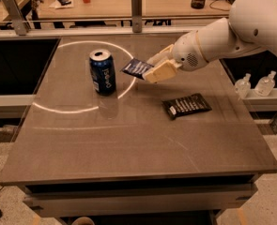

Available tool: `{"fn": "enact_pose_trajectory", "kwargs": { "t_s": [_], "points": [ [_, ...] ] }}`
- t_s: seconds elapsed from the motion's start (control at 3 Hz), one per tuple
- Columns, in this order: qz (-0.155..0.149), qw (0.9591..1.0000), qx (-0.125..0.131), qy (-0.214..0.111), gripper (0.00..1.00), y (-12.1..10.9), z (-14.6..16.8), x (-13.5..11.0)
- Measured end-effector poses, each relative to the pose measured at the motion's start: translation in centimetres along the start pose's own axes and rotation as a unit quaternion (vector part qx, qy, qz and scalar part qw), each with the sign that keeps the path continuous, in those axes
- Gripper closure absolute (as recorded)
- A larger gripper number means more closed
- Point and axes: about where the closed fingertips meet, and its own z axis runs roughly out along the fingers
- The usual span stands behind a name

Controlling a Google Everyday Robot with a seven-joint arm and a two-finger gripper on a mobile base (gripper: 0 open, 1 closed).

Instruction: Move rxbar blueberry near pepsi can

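The pepsi can [103,72] stands upright on the left middle of the table, blue with white lettering and a silver top. My gripper [153,69] comes in from the right on a white arm and is shut on the rxbar blueberry [136,67], a small dark-blue wrapper with pale print. The bar is held tilted above the table, a short way right of the can and apart from it. Its right end is hidden between the cream fingers [159,71].
A longer black wrapper with white print [187,106] lies on the table right of centre. The grey table [128,144] has a bright ring of light around the can. Two small clear bottles [255,84] stand off the right edge. A rail and another desk lie behind.
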Motion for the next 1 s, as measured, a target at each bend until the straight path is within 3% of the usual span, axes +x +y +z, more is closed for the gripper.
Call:
{"fn": "enact_pose_trajectory", "kwargs": {
  "t_s": [1.0],
  "points": [
    [-0.007, 0.9982, -0.048, 0.036, 1.00, 2.5, 2.9, 1.6]
  ]
}}
